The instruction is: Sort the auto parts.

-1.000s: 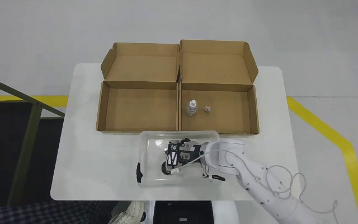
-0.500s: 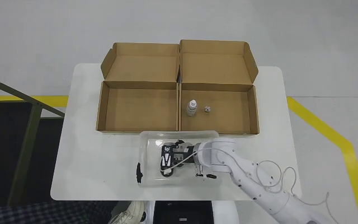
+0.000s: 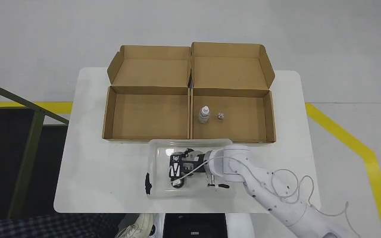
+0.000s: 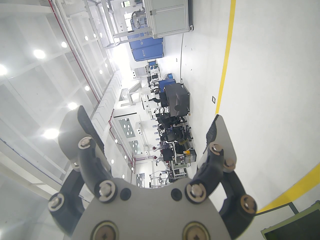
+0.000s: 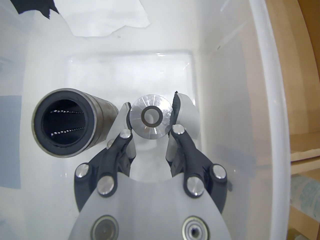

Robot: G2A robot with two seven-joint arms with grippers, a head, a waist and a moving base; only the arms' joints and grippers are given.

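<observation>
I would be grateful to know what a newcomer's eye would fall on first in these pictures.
The right tool sits inside the clear bin, its fingers pressed on both sides of a shiny silver round part. Close beside it is a larger dark cylinder with a hollow bore. Beyond the bin, two open cardboard boxes stand side by side, one holding a small bottle.

Two cardboard boxes [image 3: 146, 116], one bin [image 3: 190, 141], one bottle [image 3: 204, 114], one bushing [image 5: 151, 104], one bearing [image 5: 101, 117]
</observation>
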